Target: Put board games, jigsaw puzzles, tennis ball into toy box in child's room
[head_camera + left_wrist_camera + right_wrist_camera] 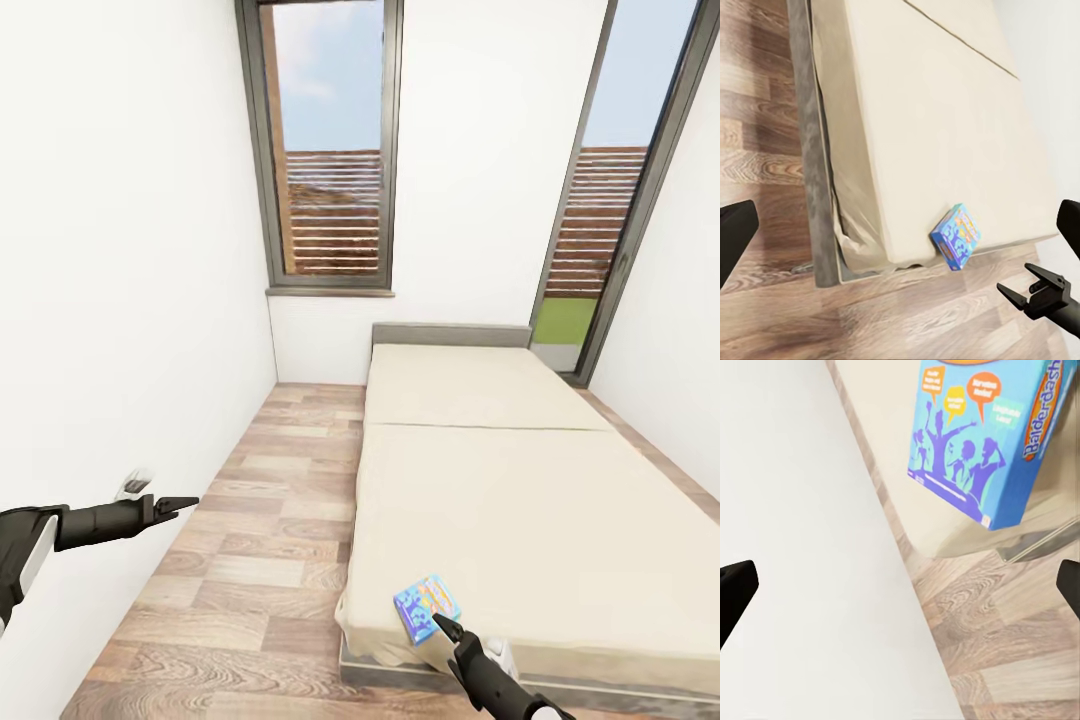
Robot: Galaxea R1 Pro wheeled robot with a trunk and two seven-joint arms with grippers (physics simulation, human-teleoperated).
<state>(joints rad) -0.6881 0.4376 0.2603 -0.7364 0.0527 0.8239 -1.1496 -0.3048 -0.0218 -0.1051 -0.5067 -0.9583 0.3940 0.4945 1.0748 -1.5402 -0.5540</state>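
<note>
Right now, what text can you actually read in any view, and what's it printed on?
"Balderdash": along the side edge of the blue game box lying at the bed corner, read in the right wrist view.
Speech bubbles on the box lid: there is writing, too small and blurred to read.
Small print under the purple silhouettes: unreadable.
Head and left wrist views: box print too small to read.

Matt cream cloth is covering the bed (520, 500); a glossy printed cardboard game box (427, 607) is lying above wood-plank floor (250, 560).
</note>
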